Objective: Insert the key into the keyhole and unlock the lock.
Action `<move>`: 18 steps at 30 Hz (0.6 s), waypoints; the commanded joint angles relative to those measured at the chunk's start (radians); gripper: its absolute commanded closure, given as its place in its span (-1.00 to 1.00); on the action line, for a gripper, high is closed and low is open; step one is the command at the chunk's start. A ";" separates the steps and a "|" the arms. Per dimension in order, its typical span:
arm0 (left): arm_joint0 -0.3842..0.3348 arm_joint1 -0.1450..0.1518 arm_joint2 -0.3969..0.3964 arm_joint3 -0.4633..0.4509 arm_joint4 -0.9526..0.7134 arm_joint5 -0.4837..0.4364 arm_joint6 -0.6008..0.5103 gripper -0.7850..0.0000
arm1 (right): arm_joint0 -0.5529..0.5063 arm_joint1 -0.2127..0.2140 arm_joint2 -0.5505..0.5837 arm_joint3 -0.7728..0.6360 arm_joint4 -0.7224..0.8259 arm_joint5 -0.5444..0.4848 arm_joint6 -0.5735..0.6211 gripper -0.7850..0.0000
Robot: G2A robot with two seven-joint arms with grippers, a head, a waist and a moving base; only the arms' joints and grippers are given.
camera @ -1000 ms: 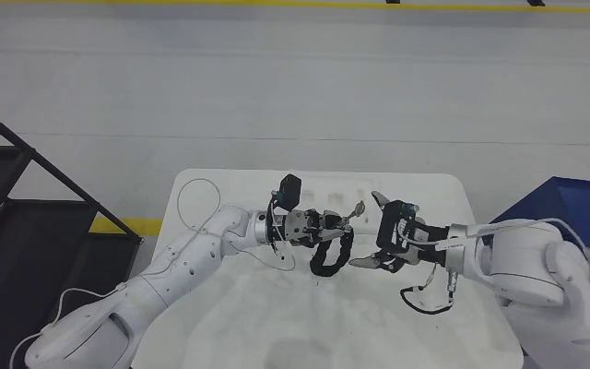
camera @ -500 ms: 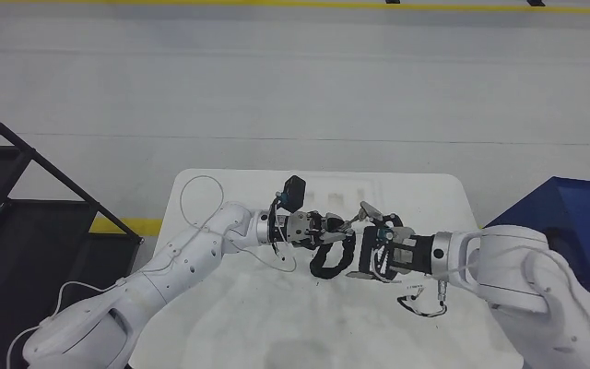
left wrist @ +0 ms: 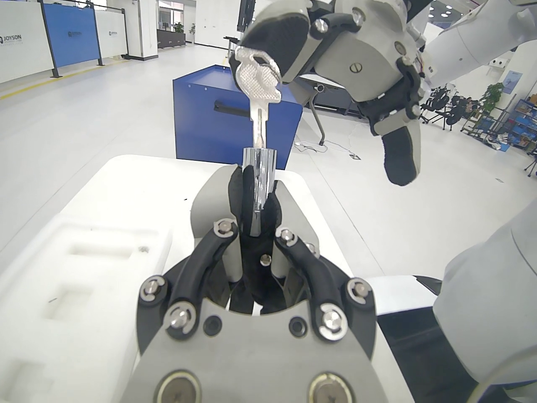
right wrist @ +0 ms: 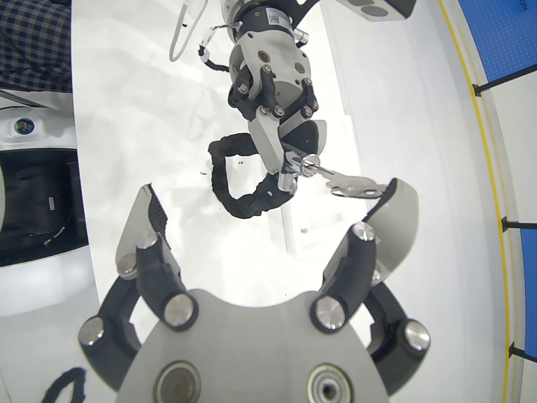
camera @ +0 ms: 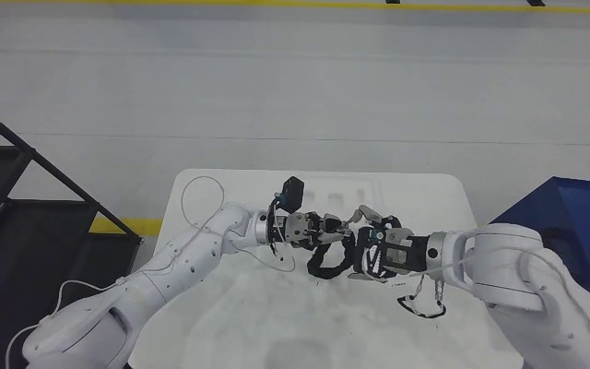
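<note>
Right claw (right wrist: 268,194) is held spread wide with nothing gripped. One pad (left wrist: 281,39) is set at the far end of the key (left wrist: 256,85) and appears to touch its bow, while the other finger is kept well apart from it. Left claw (left wrist: 256,194) is clenched on the lock (left wrist: 261,174), whose black cable (right wrist: 226,194) is hung in a loop below it, over the table (camera: 304,318).

In the top view, lock and key are found at the centre of the frame, between the two claws. The key's long axis is laid along the line joining them, bow toward the right claw. The blade is entered in the keyhole (left wrist: 259,150), though part of it is left outside.

The coming move is judged to turn on that axis. It is aimed almost straight at the touching pad, so a push along it would likely seat the blade. For the turn, the bow's flat faces would first have to be brought between both pads.

How much blade remains outside is shown plainly by the left wrist view, with the bow overlapping the pad. The gap to the second finger and the hanging cable are given by the right wrist view. In the top view the key is too small to be judged.
</note>
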 commanded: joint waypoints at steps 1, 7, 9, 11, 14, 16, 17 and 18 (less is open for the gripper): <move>0.000 0.001 0.004 -0.003 -0.001 0.000 -0.001 1.00 | 0.000 0.001 0.003 -0.003 -0.013 -0.003 -0.010 -1.00; -0.006 0.002 0.019 -0.012 -0.007 0.000 -0.023 1.00 | 0.000 0.003 -0.017 -0.011 -0.056 -0.014 -0.030 -1.00; -0.009 0.003 0.023 -0.013 -0.012 0.000 -0.027 1.00 | 0.002 0.003 -0.032 -0.010 -0.063 -0.019 -0.024 -1.00; -0.012 0.003 0.025 -0.012 -0.016 0.000 -0.030 1.00 | 0.008 0.003 -0.045 -0.007 -0.063 -0.021 -0.016 -1.00; -0.014 0.005 0.023 -0.008 -0.020 0.000 -0.026 1.00 | 0.017 0.004 -0.058 0.000 -0.052 -0.016 -0.004 -1.00; -0.015 0.006 0.022 -0.008 -0.019 0.000 -0.024 1.00 | 0.022 0.005 -0.065 0.004 -0.042 -0.016 0.005 -1.00; -0.014 0.006 0.022 -0.007 -0.019 0.000 -0.023 1.00 | 0.025 0.005 -0.068 0.005 -0.037 -0.017 0.010 -1.00; -0.014 0.007 0.021 -0.008 -0.018 0.000 -0.022 1.00 | 0.027 0.006 -0.069 0.005 -0.033 -0.017 0.013 -1.00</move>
